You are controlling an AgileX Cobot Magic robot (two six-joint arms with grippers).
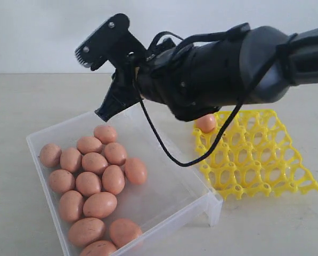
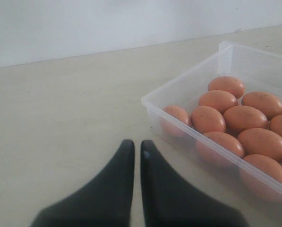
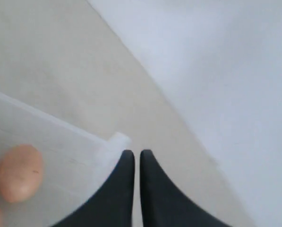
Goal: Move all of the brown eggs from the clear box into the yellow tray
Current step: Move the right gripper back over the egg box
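Hovering right end effector [image 3: 136, 153] clenched | left end effector [image 2: 137, 143] clenched | beige table [image 1: 20, 106], white wall [image 1: 41, 32]

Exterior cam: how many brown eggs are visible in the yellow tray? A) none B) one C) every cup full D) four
B: a single brown egg sits in a corner cup of the yellow tray, and the other visible cups are bare.

Scene is evenly, softly lit; faint shadow is cast beneath the translucent clear plastic tub [image 1: 166, 193]. Right wrist view is blurred, pinkish-brown oval egg [image 3: 19, 172] included.
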